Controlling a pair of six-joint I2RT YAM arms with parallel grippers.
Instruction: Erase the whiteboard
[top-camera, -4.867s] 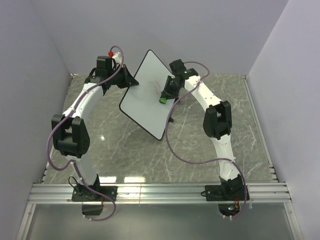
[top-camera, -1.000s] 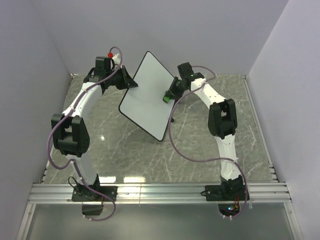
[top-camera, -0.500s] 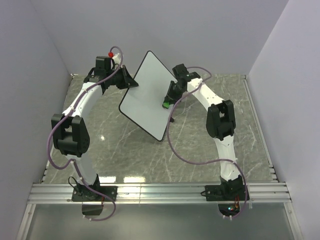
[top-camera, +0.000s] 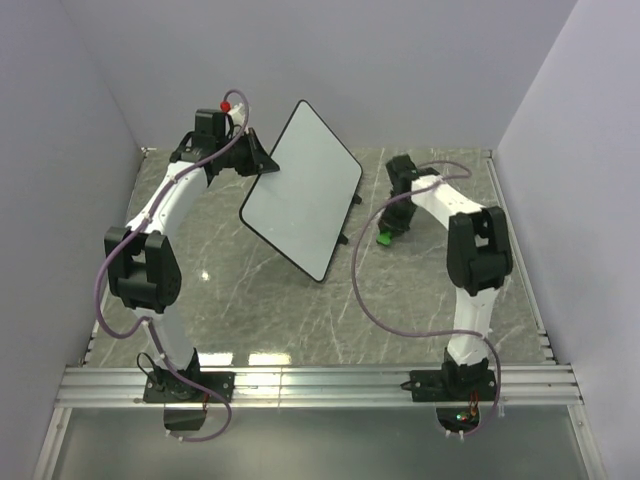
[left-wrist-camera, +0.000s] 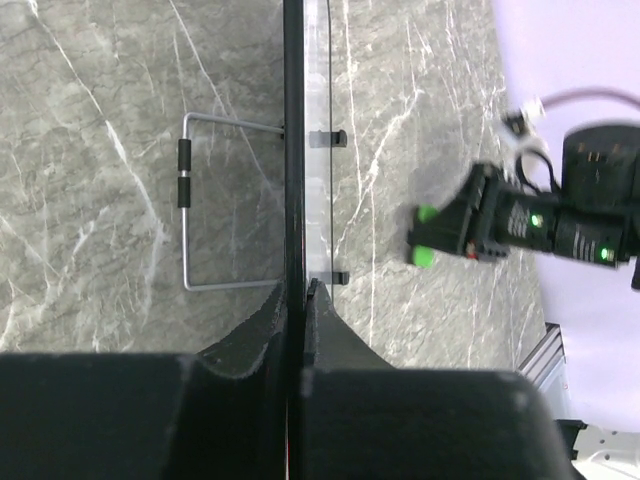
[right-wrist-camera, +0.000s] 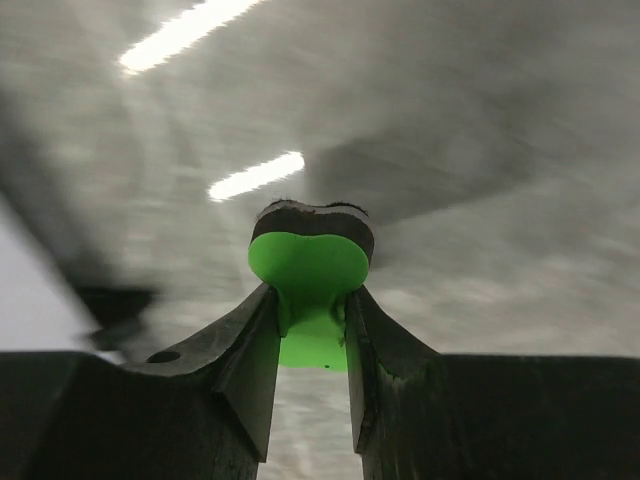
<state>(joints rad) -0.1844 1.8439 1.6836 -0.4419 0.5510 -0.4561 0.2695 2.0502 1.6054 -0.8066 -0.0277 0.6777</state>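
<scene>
The whiteboard (top-camera: 300, 190) stands tilted above the marble table, and its white face shows no marks. My left gripper (top-camera: 266, 167) is shut on its upper left edge. In the left wrist view the whiteboard (left-wrist-camera: 293, 120) runs edge-on as a thin black line, pinched between the fingers of my left gripper (left-wrist-camera: 297, 296). My right gripper (top-camera: 388, 230) hangs low over the table to the right of the board, apart from it. It is shut on a green eraser (top-camera: 384, 238). The eraser (right-wrist-camera: 310, 265), with a dark pad at its tip, sits between the fingers of my right gripper (right-wrist-camera: 312, 310).
A bent wire stand (left-wrist-camera: 185, 215) sticks out behind the board. The right arm and eraser (left-wrist-camera: 425, 235) show across the table in the left wrist view. Grey walls close the left, back and right sides. An aluminium rail (top-camera: 320, 385) runs along the near edge.
My right gripper has left the board's face with the green eraser, moving right and down toward the table. The left gripper still holds the board, almost unmoved.
</scene>
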